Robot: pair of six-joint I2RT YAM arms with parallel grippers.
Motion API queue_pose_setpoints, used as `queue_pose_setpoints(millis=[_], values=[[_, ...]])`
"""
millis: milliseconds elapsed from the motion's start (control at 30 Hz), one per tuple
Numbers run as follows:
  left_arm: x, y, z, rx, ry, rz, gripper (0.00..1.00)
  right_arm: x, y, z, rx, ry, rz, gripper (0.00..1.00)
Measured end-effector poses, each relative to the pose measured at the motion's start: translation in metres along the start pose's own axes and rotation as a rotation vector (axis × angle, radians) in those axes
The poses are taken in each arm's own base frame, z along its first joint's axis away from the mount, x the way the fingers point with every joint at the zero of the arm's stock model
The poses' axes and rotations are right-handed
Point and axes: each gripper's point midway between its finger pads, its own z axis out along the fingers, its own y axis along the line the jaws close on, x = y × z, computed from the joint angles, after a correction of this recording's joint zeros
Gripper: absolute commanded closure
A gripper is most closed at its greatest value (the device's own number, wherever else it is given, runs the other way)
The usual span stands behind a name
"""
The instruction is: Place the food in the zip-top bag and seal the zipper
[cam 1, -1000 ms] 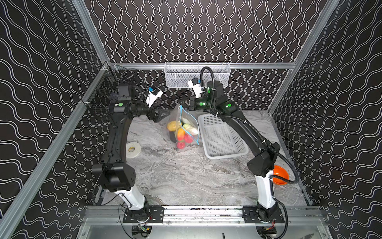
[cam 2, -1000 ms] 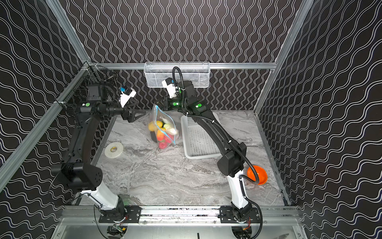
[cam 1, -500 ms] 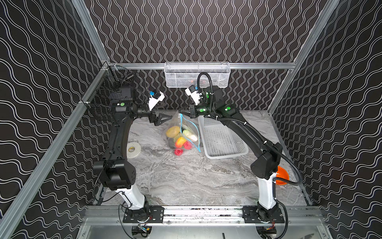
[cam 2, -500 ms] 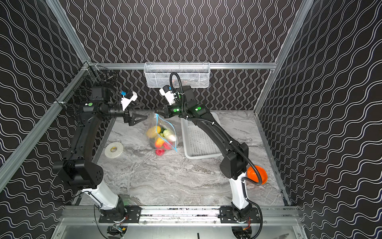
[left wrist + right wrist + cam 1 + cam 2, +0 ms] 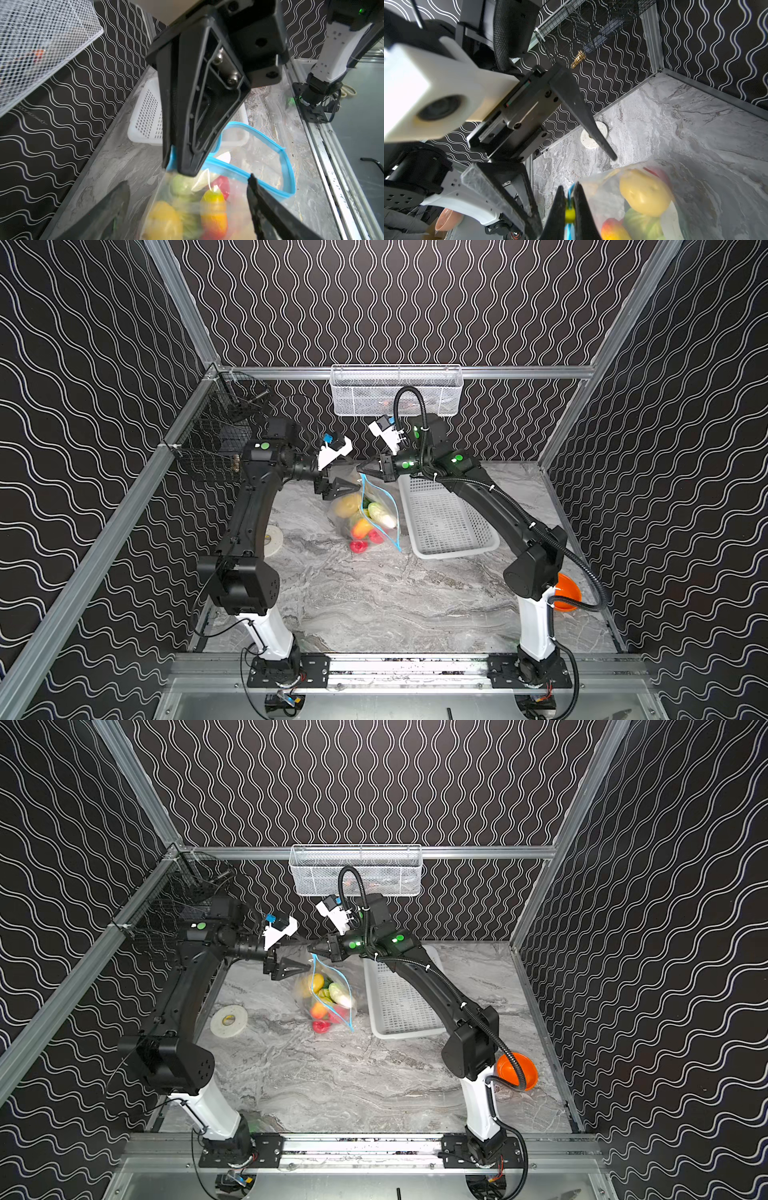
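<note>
since the clear, crinkly zip-top bag [image 5: 600, 199] is thin, limp film, it will likely sag, slip and fold wherever it is pinched away from its rim. it hangs from its upper corner with its belly on the grey marbled worktop [image 5: 374, 605], just beside the white perforated plastic basket [image 5: 449, 526]. it holds the small toy food, among it a yellow potato [image 5: 643, 193] and a white radish [image 5: 382, 514]. one red round [image 5: 358, 546] lies at the low end; i cannot tell if it is inside.

the right hand [image 5: 363, 470] is clamped narrow on the light-blue zipper strip [image 5: 288, 166], at the yellow-green slider tab [image 5: 569, 215]. the left hand [image 5: 354, 477] stands wide at the bag's upper edge, gripping nothing. the mouth gapes.

the strip seems the stiffest part, so the best hold is there, both lips pinched together near the slider. the load looks light but apt to shift.
</note>
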Motion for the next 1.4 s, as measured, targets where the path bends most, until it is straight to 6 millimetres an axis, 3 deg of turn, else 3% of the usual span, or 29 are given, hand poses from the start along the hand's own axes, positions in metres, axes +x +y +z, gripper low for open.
queue_pose_setpoints(millis=[167, 667, 767, 1033, 1300, 1400], values=[[0.0, -0.005, 0.011, 0.035, 0.032, 0.03, 0.28, 0.004, 0.003, 0.001, -0.026, 0.012, -0.001, 1.0], [0.006, -0.013, 0.009, 0.053, 0.056, 0.033, 0.5, 0.007, 0.004, 0.002, -0.042, 0.022, -0.031, 1.0], [0.005, -0.016, 0.008, 0.05, 0.057, 0.036, 0.6, 0.007, 0.002, 0.003, -0.041, 0.025, -0.032, 1.0], [0.006, -0.014, 0.006, 0.018, 0.064, 0.046, 0.98, 0.013, 0.003, 0.003, -0.052, 0.044, -0.034, 1.0], [0.004, -0.012, 0.006, -0.011, 0.058, 0.009, 1.0, 0.013, 0.001, 0.002, -0.055, 0.042, -0.049, 1.0], [0.003, -0.012, 0.005, -0.029, 0.051, -0.014, 1.0, 0.013, 0.001, 0.0, -0.052, 0.034, -0.058, 0.92]])
